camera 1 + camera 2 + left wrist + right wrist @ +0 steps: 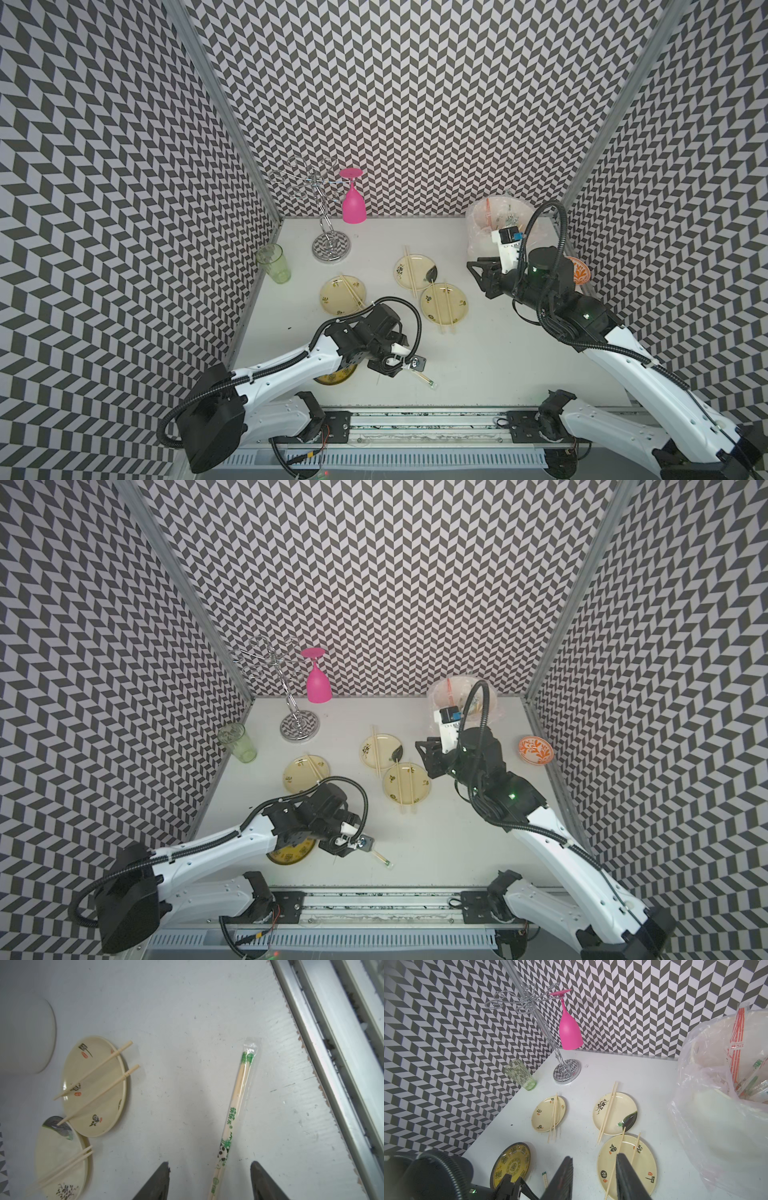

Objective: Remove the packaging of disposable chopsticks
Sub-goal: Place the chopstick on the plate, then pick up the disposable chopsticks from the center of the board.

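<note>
One pair of disposable chopsticks, still in its clear packaging (234,1109) with green print and a panda, lies flat near the table's front edge (424,378) (381,859). My left gripper (210,1162) (395,368) hovers low over the near end with its jaws open, one on each side of the sleeve, apart from it. My right gripper (595,1156) (482,278) is raised at the right, open and holding nothing. Bare chopsticks (607,1113) (352,293) rest on three cream plates. Emptied packaging (737,1032) sits in a bag-lined bowl.
Three cream plates (332,299) (402,270) (457,299) lie mid-table. A yellow plate (332,378) sits partly under my left arm. The bag-lined bowl (482,216) stands back right, beside an orange saucer (535,750). A green glass (274,264) and a rack (331,247) with a pink glass (353,203) stand back left.
</note>
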Action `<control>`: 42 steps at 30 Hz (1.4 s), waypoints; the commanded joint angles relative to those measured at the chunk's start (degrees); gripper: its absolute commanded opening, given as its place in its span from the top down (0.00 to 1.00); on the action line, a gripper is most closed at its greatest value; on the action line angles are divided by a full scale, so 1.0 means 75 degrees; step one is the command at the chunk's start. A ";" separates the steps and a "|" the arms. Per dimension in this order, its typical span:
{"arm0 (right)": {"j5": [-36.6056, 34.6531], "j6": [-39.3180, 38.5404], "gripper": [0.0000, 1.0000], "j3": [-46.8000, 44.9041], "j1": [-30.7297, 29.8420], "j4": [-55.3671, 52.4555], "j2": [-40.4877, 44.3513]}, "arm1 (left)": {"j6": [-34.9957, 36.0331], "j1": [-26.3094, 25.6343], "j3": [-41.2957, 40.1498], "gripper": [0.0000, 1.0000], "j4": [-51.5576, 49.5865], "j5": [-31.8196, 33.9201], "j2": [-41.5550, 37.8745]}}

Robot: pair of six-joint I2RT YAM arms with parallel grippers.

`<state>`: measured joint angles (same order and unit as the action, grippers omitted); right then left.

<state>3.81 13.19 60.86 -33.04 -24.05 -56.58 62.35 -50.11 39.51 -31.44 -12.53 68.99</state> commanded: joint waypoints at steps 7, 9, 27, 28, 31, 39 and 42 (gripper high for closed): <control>0.0161 -0.0093 0.65 -0.0175 0.0022 0.0602 0.0276 | 0.0254 -0.0139 0.0019 0.41 -0.0224 0.1266 0.1221; 0.0196 -0.0106 0.65 -0.0227 0.0016 0.0651 0.0323 | 0.0242 -0.0139 -0.0010 0.43 -0.0255 0.1371 0.1447; 0.0253 -0.0155 0.65 -0.0770 -0.0007 0.1084 0.0752 | -0.0130 -0.0211 0.0621 0.91 -0.0892 0.1595 0.2744; 0.0253 -0.0153 0.65 -0.0773 -0.0006 0.1109 0.0738 | -0.0166 -0.0214 0.0651 0.93 -0.0842 0.1613 0.2721; 0.0218 -0.0171 0.65 -0.0769 -0.0004 0.1121 0.0683 | -0.0157 -0.0213 0.0719 1.00 -0.0778 0.1610 0.2625; 0.0155 -0.0174 0.65 -0.0700 -0.0011 0.1145 0.0461 | -0.0367 -0.0210 0.0682 1.00 -0.0327 0.1657 0.2041; 0.0147 -0.0154 0.65 -0.0640 -0.0008 0.1127 0.0365 | -0.0368 -0.0198 0.0552 1.00 -0.0217 0.1686 0.1770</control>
<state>5.69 12.80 55.22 -33.04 -18.76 -53.28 59.70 -51.37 44.86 -34.28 -0.16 84.03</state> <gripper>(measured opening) 0.351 0.050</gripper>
